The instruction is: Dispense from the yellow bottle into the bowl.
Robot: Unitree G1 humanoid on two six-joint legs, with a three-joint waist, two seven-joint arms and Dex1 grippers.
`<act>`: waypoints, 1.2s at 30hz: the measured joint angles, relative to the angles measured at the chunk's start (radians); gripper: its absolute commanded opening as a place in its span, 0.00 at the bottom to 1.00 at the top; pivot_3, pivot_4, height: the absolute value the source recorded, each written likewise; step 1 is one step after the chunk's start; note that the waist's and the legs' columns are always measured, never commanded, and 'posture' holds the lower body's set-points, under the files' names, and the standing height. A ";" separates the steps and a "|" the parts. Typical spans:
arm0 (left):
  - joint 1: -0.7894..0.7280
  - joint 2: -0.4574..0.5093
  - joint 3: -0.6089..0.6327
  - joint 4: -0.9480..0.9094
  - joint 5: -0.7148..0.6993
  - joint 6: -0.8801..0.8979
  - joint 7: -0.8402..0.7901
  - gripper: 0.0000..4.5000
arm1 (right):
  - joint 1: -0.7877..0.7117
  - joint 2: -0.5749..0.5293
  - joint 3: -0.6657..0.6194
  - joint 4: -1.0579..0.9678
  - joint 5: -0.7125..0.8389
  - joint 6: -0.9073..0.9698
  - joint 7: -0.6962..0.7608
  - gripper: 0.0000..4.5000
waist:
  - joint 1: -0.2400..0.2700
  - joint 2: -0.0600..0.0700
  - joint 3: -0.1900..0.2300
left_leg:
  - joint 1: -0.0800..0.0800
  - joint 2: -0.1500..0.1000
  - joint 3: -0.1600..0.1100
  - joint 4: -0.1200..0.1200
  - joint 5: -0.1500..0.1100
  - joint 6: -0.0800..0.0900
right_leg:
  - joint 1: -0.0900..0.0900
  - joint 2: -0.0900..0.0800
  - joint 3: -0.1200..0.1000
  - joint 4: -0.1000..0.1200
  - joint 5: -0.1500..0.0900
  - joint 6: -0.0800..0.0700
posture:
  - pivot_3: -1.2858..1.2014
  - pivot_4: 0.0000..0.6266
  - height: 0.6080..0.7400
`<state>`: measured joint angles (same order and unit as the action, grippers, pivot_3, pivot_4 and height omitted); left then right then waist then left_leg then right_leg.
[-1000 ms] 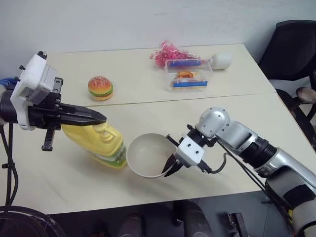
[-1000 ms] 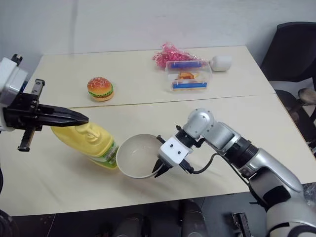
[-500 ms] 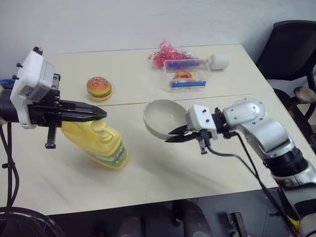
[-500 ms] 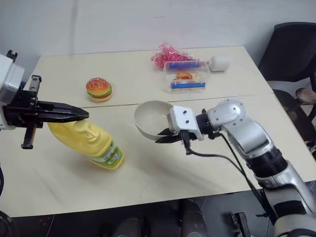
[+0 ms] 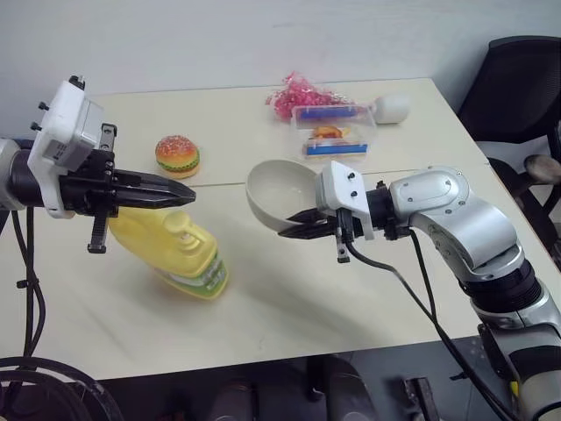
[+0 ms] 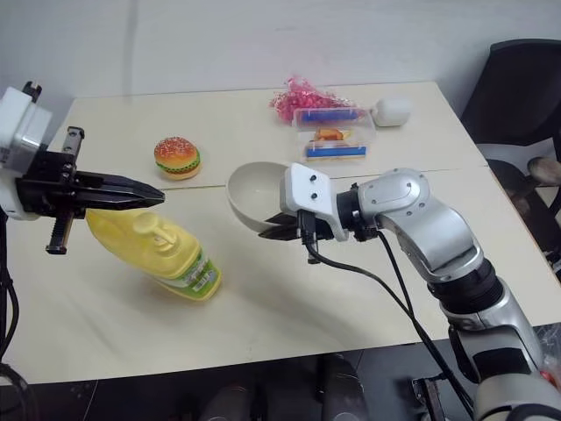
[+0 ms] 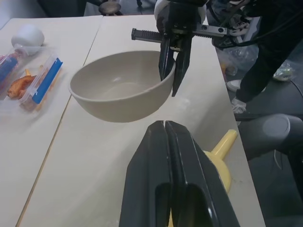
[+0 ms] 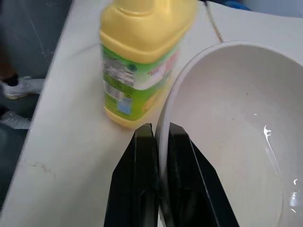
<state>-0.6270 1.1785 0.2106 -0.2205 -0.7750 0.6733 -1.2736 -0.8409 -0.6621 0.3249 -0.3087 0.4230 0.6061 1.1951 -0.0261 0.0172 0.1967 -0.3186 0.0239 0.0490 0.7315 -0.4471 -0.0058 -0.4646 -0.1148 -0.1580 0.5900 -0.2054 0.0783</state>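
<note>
- The yellow bottle [image 5: 180,253] stood on the pale table [image 5: 289,289], and it serves here as the landmark.
- The bowl [image 5: 279,196] was off the table, to the right of the bottle and apart from it, tilted with its opening facing partly away from the bottle.
- The right gripper [image 5: 298,226] was clamped on the bowl's rim, one black finger inside the bowl and one outside, as the right wrist view showed [image 8: 160,189].
- The left gripper [image 5: 188,196] hung just above the bottle's pump top, its two fingers pressed together with nothing between them; whether the tips touched the pump could not be told.
- In the left wrist view those joined fingers [image 7: 173,156] pointed toward the bowl [image 7: 120,92], with the bottle's yellow spout showing just beneath them.
- A toy burger [image 5: 178,156] lay behind the bottle, well apart from it.
- A clear plastic box [image 5: 335,132] sat far behind and to the right of the bottle, with pink shredded stuff [image 5: 298,95] and a white rounded object [image 5: 391,107] beside it.
</note>
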 measured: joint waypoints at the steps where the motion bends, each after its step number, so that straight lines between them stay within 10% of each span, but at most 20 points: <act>1: -0.007 -0.001 -0.008 0.002 0.003 0.000 -0.004 0.01 | -0.002 -0.002 0.007 -0.002 0.008 -0.012 0.041 0.00 | 0.000 0.000 0.000 | 0.000 0.000 0.000 0.000 0.000 0.000 | 0.000 0.000 0.000 0.000 0.000 0.000 | 0.52 0.24 1.00; 12: -0.068 -0.007 -0.036 0.035 0.006 0.001 -0.039 0.01 | -0.047 -0.010 0.072 -0.020 0.045 -0.136 0.341 0.00 | -0.002 0.000 0.000 | 0.001 0.000 0.000 0.000 0.000 0.000 | 0.000 0.000 0.000 0.001 0.000 0.000 | 0.52 0.24 1.00; 36: 0.077 0.089 0.045 -0.014 0.008 0.019 -0.137 0.01 | -0.201 -0.048 0.297 0.197 0.096 -0.535 0.369 0.00 | -0.002 0.000 0.000 | 0.000 0.000 0.000 0.001 0.000 0.000 | 0.000 0.000 0.000 0.001 0.000 0.000 | 0.52 0.24 1.00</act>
<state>-0.5502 1.2670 0.2556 -0.2347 -0.7674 0.6925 -1.4102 -1.0419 -0.7102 0.6215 -0.1119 0.5190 0.0708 1.5644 -0.0280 0.0172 0.1967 -0.3182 0.0241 0.0491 0.7325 -0.4471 -0.0059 -0.4646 -0.1150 -0.1581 0.5907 -0.2054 0.0782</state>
